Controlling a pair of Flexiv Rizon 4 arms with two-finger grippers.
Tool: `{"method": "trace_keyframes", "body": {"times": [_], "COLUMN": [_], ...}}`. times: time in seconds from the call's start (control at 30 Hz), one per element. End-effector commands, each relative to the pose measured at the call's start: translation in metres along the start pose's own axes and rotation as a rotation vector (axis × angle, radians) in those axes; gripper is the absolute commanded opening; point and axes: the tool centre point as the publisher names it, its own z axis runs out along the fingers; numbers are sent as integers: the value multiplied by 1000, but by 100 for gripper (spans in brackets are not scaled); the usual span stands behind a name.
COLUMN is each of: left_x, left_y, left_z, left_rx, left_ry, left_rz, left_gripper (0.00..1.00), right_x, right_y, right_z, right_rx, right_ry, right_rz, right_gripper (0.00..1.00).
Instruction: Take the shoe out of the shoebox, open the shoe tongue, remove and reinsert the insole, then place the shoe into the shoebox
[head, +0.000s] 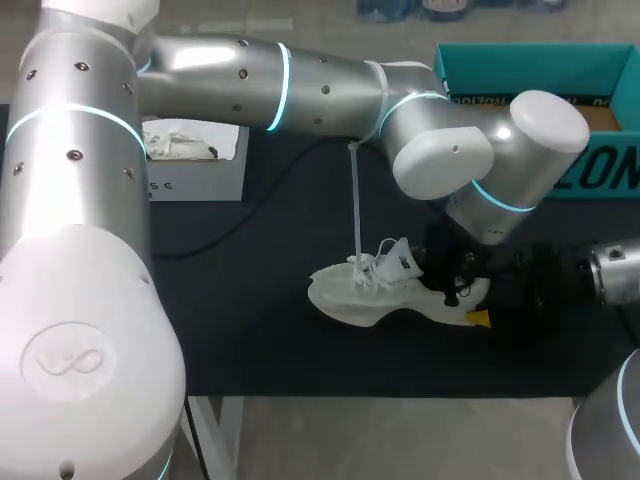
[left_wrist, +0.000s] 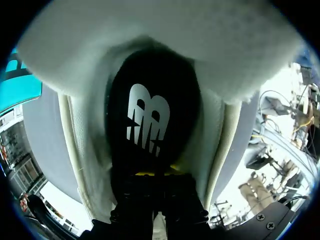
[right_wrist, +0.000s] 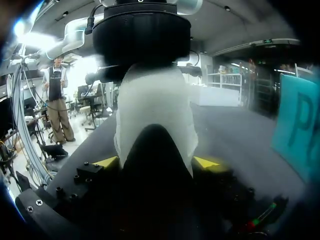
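shoe (head: 375, 290): white, on the desk (head: 260, 330), out of the teal shoebox (head: 520, 65), which stands well behind it. right gripper (right_wrist: 157, 162): fingers open, on both sides of the shoe's heel. left gripper (left_wrist: 150, 174): at the shoe's mouth, just over the black insole (left_wrist: 150, 110); only a yellow sliver shows, so i cannot tell the state of its fingers. progress: unboxing done; insole sits inside, not yet pulled or already refitted, unclear; reboxing remains. tongue hard to make out.
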Motion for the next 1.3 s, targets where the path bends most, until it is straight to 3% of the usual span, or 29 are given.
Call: {"method": "trace_keyframes", "body": {"times": [0.03,0.6,1.3], "left_x": [-1,0,3], "left_y": [-14,14,30], "left_z": [42,23,-12], "left_rx": [-25,11,79], "left_ry": [-3,-139,-198], "left_rz": [-8,-79,-85], "left_gripper": [0,0,0], "right_x": [0,0,0], "right_y": [-4,-4,-4], "right_z": [4,4,4], "right_rx": [2,2,2], "right_ry": [-2,-2,-2], "right_rz": [2,2,2], "right_gripper": [0,0,0]}}
